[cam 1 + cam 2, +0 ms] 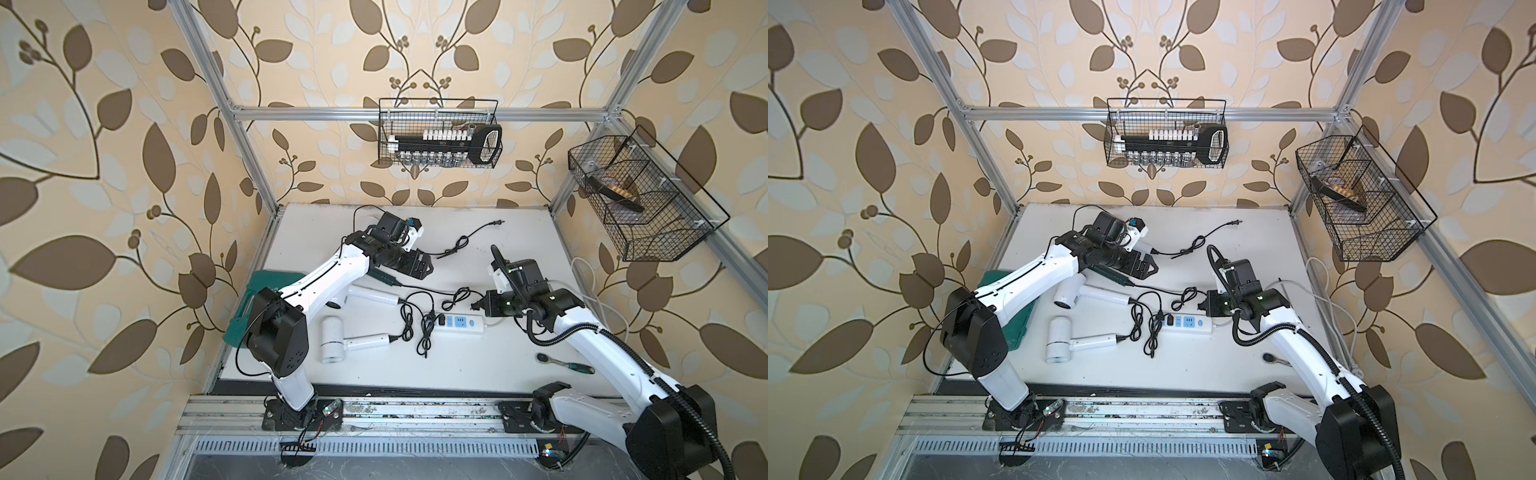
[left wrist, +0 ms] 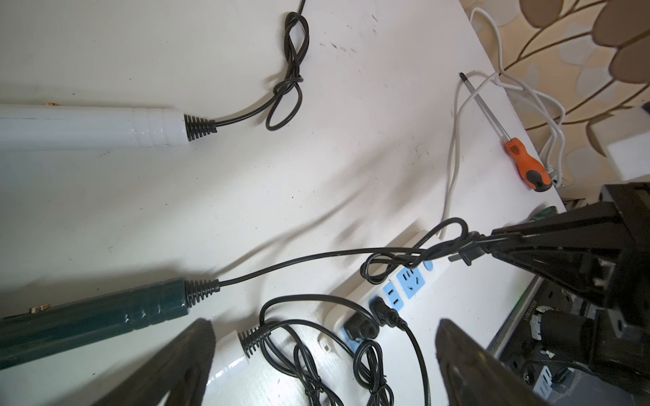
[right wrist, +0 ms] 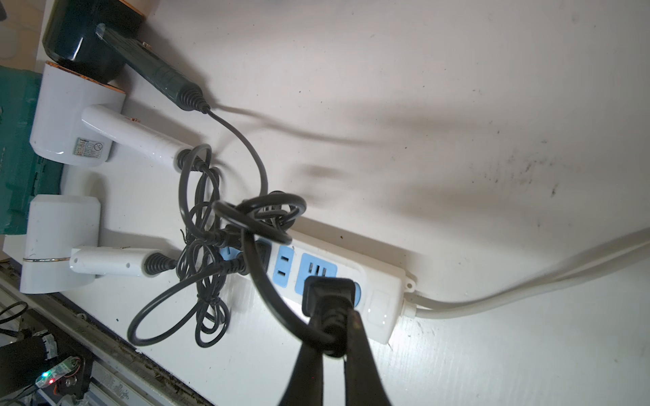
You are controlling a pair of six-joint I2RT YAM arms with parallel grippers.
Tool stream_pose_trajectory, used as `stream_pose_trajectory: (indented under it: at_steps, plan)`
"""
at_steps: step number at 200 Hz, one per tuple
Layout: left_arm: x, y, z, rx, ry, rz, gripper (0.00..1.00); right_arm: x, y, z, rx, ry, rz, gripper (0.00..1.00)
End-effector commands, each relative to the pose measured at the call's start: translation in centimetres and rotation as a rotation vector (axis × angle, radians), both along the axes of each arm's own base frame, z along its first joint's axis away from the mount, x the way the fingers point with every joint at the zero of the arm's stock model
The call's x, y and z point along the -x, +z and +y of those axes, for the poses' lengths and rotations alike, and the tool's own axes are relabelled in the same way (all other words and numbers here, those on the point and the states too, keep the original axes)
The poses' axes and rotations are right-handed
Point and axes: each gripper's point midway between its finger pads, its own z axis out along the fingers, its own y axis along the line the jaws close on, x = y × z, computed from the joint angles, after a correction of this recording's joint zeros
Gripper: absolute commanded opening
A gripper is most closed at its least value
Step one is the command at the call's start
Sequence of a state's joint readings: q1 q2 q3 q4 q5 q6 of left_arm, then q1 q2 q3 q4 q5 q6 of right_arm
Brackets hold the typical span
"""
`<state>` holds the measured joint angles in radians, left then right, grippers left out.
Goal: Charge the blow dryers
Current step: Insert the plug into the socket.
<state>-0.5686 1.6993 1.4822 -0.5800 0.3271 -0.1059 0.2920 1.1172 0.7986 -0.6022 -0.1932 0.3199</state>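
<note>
Right gripper (image 3: 334,327) is clenched on the black plug (image 3: 327,295) of the dark green dryer (image 3: 88,38). The plug hangs just above the blue three-hole socket of the power strip (image 3: 381,281); its prongs show bare in the left wrist view, so it is not seated. The cord (image 2: 281,263) leaves the green handle, lifts off the table (image 1: 457,370), passes through a knotted bundle and ends at that plug. Left gripper (image 1: 419,266) is released, jaws spread wide with nothing between them, hovering over the table past the green handle. The green dryer lies on its side, head hidden under the left arm (image 1: 324,278) in both top views. The middle white dryer (image 1: 376,297) lies just beside it and the front white dryer (image 1: 332,340) is nearer the front edge. Both handles point toward the strip, where two seated plugs (image 2: 357,325) fill the sockets at that end. The rear white dryer (image 2: 88,126) lies toward the back, mostly hidden under the left wrist in the top views. Its loose plug (image 1: 496,223) rests on the table, well apart from the strip.
</note>
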Motion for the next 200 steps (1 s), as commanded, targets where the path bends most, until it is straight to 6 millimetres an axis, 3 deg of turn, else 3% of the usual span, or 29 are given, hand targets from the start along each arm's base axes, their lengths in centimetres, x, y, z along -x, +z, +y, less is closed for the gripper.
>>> stream_pose_trajectory:
  at_steps: [1, 79, 115, 172, 200]
  plan:
    - [0.2, 1.5, 0.0, 0.020, -0.001, -0.018, 0.99, -0.4, 0.8, 0.4, -0.029, 0.001, -0.015, 0.00]
    - [0.1, 0.7, 0.2, -0.006, -0.001, -0.011, 0.99, -0.6, 0.8, 0.7, -0.030, 0.017, -0.001, 0.00]
    - [0.4, 1.6, 0.2, 0.013, -0.007, -0.018, 0.99, -1.0, 1.1, 1.0, -0.032, 0.027, 0.012, 0.00]
    - [0.8, 1.1, 0.6, -0.020, -0.007, -0.009, 0.99, -4.5, 2.6, 1.0, -0.038, 0.006, -0.004, 0.00]
    - [0.6, 0.5, 0.4, -0.024, -0.006, -0.004, 0.99, -5.8, 2.2, 0.8, -0.021, -0.001, -0.016, 0.00]
